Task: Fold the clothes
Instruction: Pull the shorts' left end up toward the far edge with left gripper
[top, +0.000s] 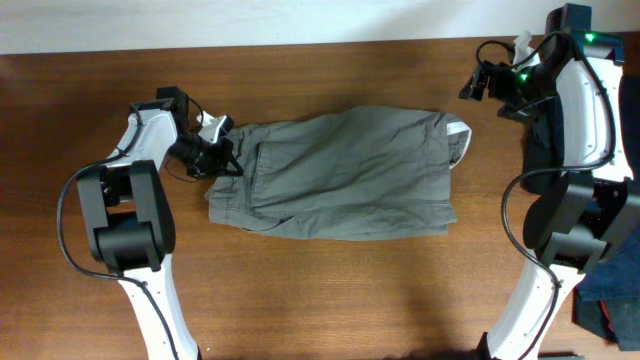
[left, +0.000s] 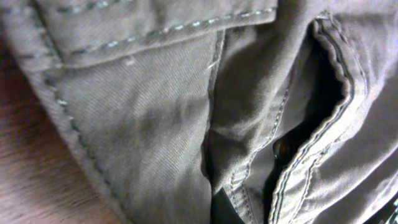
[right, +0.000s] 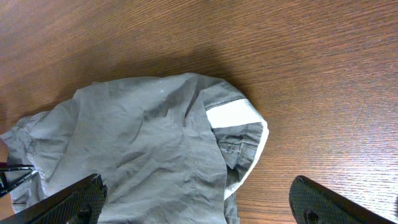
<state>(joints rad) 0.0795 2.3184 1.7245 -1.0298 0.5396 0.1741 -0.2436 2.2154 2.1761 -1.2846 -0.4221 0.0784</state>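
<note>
The olive-grey shorts (top: 345, 175) lie folded and flat in the middle of the wooden table, with the pale inner waistband (top: 462, 130) showing at the right end. My left gripper (top: 222, 158) is at the shorts' left edge. In its wrist view, seams and a pocket flap of the shorts (left: 155, 118) fill the frame, and a dark fingertip (left: 225, 210) is pinched into a fold. My right gripper (top: 482, 85) is raised above the table's back right, open and empty. Its fingers (right: 196, 196) hang wide over the waistband end of the shorts (right: 143, 143).
Dark navy garments lie at the table's right edge behind the right arm (top: 543, 140) and at the lower right corner (top: 610, 300). Bare wood (top: 330, 290) surrounds the shorts. Both arm bases stand at the front left and front right.
</note>
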